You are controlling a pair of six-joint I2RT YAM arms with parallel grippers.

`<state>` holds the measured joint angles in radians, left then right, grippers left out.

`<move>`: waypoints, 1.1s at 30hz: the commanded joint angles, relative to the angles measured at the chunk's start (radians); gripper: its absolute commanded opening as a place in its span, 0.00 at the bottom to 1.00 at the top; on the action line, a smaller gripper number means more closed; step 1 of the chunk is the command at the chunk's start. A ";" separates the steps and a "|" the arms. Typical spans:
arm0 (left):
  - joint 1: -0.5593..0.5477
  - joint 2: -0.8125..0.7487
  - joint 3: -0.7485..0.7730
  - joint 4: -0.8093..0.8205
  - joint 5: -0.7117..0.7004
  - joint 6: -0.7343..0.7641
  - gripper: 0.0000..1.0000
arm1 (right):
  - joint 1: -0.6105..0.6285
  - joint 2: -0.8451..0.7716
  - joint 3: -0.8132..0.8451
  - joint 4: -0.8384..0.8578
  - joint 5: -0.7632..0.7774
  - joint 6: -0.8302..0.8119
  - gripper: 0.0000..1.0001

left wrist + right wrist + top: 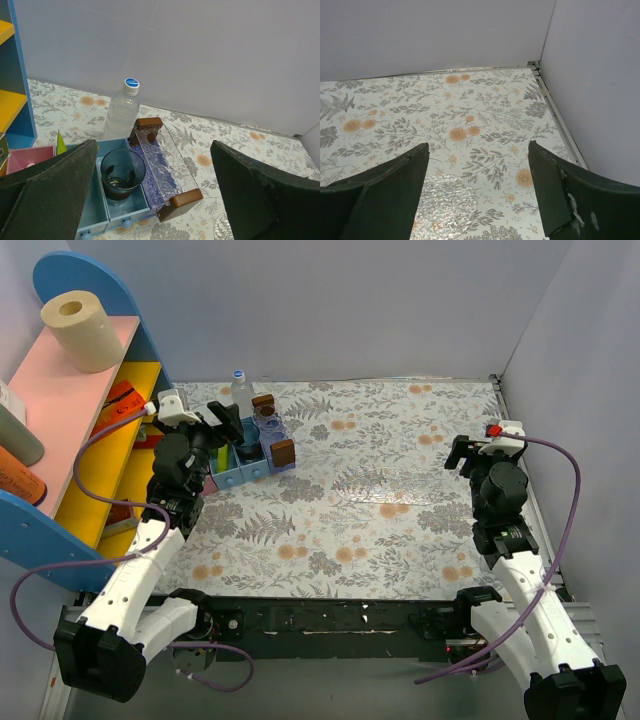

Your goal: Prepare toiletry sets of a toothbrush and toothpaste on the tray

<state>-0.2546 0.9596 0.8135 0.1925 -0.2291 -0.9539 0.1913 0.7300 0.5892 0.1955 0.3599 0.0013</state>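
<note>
A clear, textured rectangular tray [159, 164] with brown wooden ends leans on the right side of the blue compartment box [116, 210]; from above the tray [271, 430] shows at the table's back left. A yellow-green toothpaste tip [61, 144] pokes up beside the pink compartment [22, 159]. The toothbrush is hidden. My left gripper [154, 149] hangs open above the box and tray, touching nothing, and appears in the top view [226, 422]. Over bare tabletop near the right wall, my right gripper [479, 147] is open and empty, also seen from above [462, 453].
A dark glass cup [122, 172] stands in the blue box, a water bottle [121, 112] behind it. A blue, pink and yellow shelf [95, 450] with a paper roll [80, 330] lines the left wall. A clear long strip [442, 210] lies to the left of the right gripper.
</note>
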 commanded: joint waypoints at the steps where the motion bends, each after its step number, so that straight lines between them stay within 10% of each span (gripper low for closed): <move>1: 0.003 0.001 0.050 -0.019 -0.024 -0.014 0.98 | 0.002 -0.021 0.049 0.025 0.005 0.002 0.87; 19: 0.003 0.014 0.039 -0.019 0.036 0.040 0.98 | 0.014 0.035 0.121 -0.091 -0.119 0.002 0.70; 33: 0.050 0.304 0.213 -0.271 0.016 -0.005 0.95 | 0.253 0.181 0.202 -0.160 -0.002 -0.081 0.69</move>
<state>-0.2489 1.2083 0.9516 0.0490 -0.1997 -0.9302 0.4084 0.9035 0.7319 0.0242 0.3305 -0.0608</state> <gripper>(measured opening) 0.975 0.694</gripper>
